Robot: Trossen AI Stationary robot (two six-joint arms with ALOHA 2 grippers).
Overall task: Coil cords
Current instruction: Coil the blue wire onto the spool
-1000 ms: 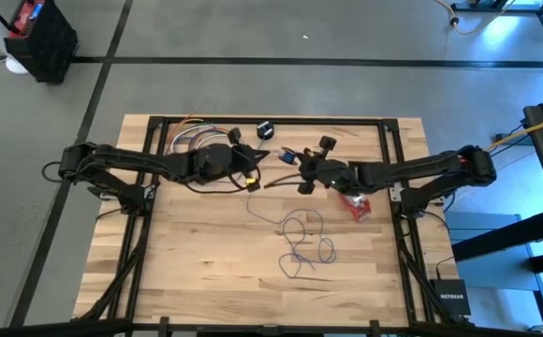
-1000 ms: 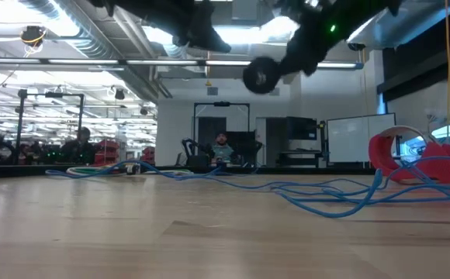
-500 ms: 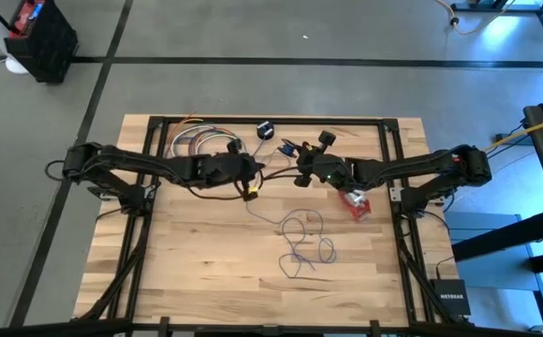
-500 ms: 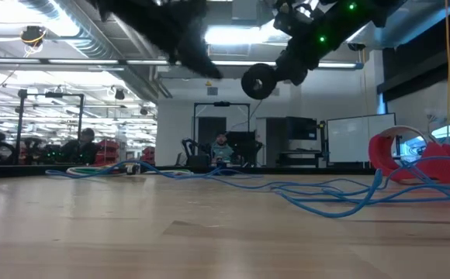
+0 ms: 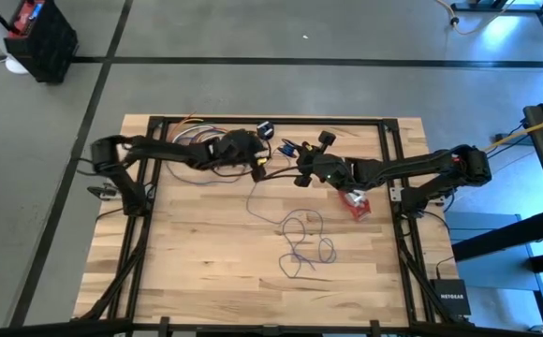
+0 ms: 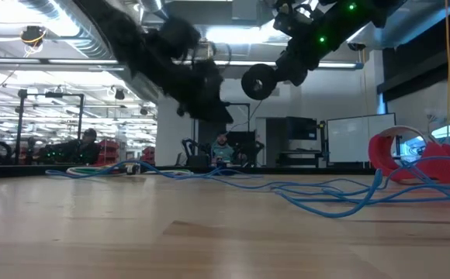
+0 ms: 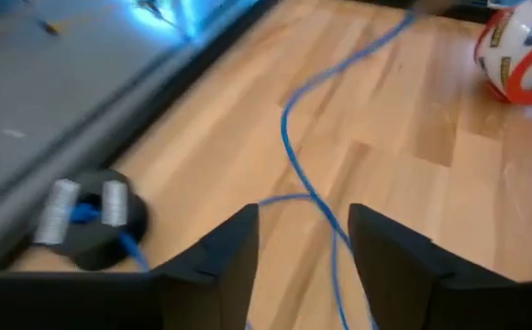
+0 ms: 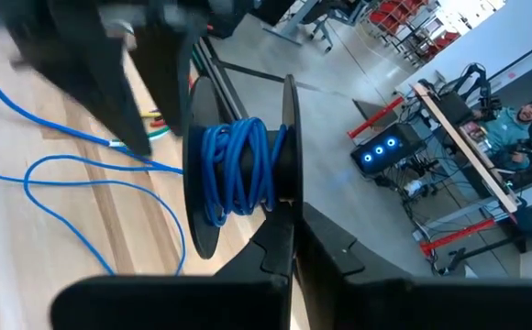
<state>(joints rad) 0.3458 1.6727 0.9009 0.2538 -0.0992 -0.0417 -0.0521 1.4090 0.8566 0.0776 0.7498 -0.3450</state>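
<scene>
I am holding my right gripper (image 5: pixel 300 174) raised over the far middle of the table (image 5: pixel 206 271), its fingers (image 8: pixel 289 266) pinched tight on the rim of a black spool (image 8: pixel 238 170). Blue cord (image 8: pixel 234 174) is wrapped around the spool's core, and from the low view the spool (image 6: pixel 257 80) is hanging well above the wood.

My left gripper (image 5: pixel 258 167) is reaching toward the right one from the far left part of the table, just beside it, also off the surface. Its fingers (image 7: pixel 225 252) are standing apart with nothing between them; the thin cord (image 7: pixel 307 179) is running across the boards beneath the gap, not touching either finger.

A small black puck (image 5: pixel 265 129) is lying near the far edge of the table, and my left wrist view is showing it (image 7: pixel 87 220) on the wood with the cord joined to it. The rest of the cord (image 5: pixel 304 243) is sprawling in loose loops on the middle of the table, nearer the front than both grippers.

The red-and-white bundle (image 5: pixel 354 204) is sitting on the right side of the table, under my right arm, apart from the loops.
</scene>
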